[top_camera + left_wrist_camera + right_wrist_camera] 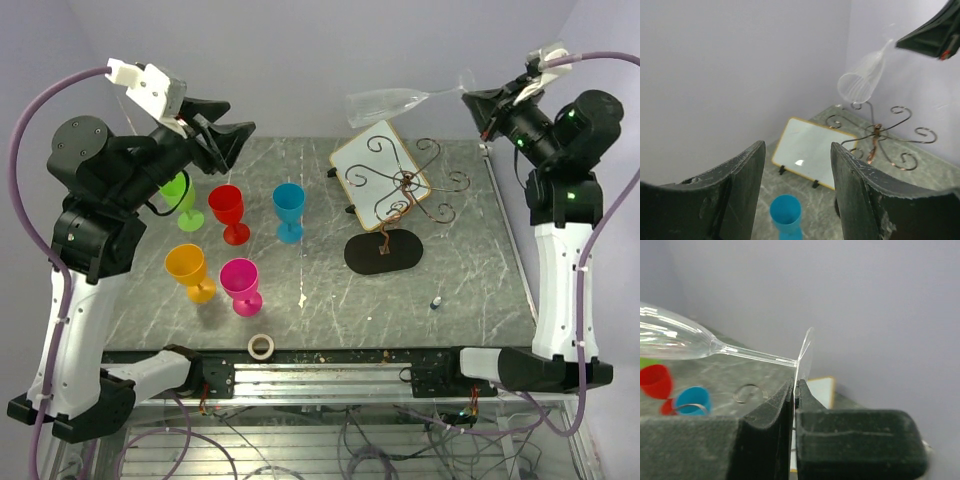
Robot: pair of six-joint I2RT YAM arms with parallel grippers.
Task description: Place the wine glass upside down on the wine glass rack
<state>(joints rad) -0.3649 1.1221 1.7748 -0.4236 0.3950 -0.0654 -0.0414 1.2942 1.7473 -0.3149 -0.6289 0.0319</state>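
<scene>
Top external view: the grey marbled tabletop point(320, 270) carries all loose items.

Left gripper point(236, 146): raised above the far-left part of the tabletop. In the left wrist view its jaws stand well apart around an empty gap point(797, 150); nothing is gripped.

Right gripper point(470, 97): raised near the far-right corner. In the right wrist view its jaws point(795, 387) are fully closed, pinching the rim of the glass's foot disc.

White board point(362, 150): wooden rim, propped tilted near the far edge, right of centre.

Wine glass rack point(405, 185): black oval base on the tabletop just nearer than the board; the scroll arms spread from the stem in front of the board.

Wine glass point(385, 103): clear, held in the air roughly horizontal, bowl pointing left, above the board and the rack. It touches neither. The left wrist view shows it point(862, 80) above the rack arms point(875, 132).

Goblets, left half of the tabletop, upright:
- green point(178, 188), red point(227, 205), blue point(289, 203) in the farther row;
- orange point(187, 265), pink point(241, 278) in the nearer row.

Tape roll point(261, 346): flat at the near edge, left of centre.

Small object point(437, 301): near the right side; too small to identify.
</scene>
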